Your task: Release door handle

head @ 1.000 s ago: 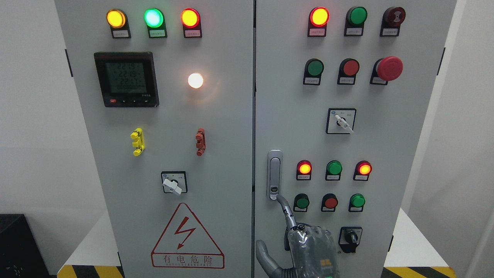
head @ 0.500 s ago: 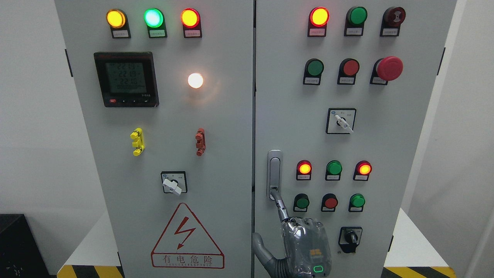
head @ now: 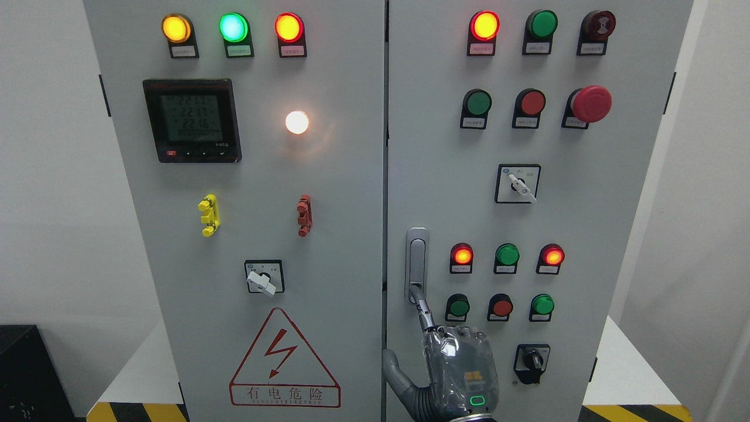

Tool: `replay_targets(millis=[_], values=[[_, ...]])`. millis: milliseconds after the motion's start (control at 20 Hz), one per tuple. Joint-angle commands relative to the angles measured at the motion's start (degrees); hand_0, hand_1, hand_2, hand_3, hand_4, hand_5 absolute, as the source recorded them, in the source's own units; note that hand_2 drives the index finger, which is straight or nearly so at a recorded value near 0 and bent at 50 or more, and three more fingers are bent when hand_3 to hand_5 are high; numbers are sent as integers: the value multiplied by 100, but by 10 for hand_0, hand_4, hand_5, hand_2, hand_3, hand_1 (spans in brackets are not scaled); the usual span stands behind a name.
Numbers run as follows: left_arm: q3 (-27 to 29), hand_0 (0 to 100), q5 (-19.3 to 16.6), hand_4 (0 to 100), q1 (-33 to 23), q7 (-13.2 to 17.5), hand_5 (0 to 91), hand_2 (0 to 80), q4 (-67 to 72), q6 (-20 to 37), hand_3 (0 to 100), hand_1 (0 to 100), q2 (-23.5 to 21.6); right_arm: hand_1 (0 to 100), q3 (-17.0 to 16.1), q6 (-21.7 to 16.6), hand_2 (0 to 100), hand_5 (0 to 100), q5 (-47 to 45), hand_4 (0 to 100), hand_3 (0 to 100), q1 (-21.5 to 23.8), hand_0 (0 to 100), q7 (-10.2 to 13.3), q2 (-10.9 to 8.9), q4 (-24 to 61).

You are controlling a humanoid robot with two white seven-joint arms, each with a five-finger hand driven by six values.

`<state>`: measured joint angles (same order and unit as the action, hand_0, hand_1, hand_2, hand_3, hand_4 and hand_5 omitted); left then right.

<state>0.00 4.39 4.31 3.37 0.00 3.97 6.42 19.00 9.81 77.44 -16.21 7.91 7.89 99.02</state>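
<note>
The door handle (head: 416,258) is a swing-type lever set flush in a recessed escutcheon at the left edge of the right cabinet door (head: 592,246), just beside the centre seam and to the left of the red indicator lamp (head: 462,256). It is an upright, narrow bar with rounded ends, in a satin silver finish that appears to be cast metal or plated plastic. It should be treated as rigid, smooth and somewhat slippery. The release point lies at the lower end, where a small lock or push element sits. That element is largely hidden by the fingertip. The right hand (head: 460,369) enters from the bottom edge, wrapped in a clear, wrinkled protective cover over grey jointed segments. Its fingers (head: 425,310) hold nothing. The index is extended upward with its tip touching the lower end of the handle, the others are curled into the palm, and the thumb (head: 394,370) is held out to the side near the seam. A firm, square press on the lower end is probably needed, since an off-centre push may slide off the smooth face. The door is painted sheet steel, matte light grey, flat and stiff. Once the lever has sprung out, it should be gripped along its lower free half.
</note>
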Motion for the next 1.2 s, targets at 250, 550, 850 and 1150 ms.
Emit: replay_targets(millis=[250, 550, 850, 1150], values=[[-123, 0, 0, 13, 0, -3, 0, 24, -114, -1, 85, 0, 0, 356, -1, 74, 0, 986, 25, 1000, 1000, -49, 358, 18, 11, -128], [-123, 0, 0, 13, 0, -3, 0, 24, -114, -1, 84, 0, 0, 355, -10, 74, 10, 986, 34, 1000, 1000, -32, 357, 0, 11, -146], [-123, 0, 0, 12, 0, -3, 0, 23, -114, -1, 87, 0, 0, 356, -10, 74, 22, 987, 34, 1000, 1000, -32, 359, -26, 11, -172], [-123, 0, 0, 12, 0, -3, 0, 23, -114, -1, 87, 0, 0, 358, -19, 83, 31, 986, 34, 1000, 1000, -32, 356, -26, 11, -207]])
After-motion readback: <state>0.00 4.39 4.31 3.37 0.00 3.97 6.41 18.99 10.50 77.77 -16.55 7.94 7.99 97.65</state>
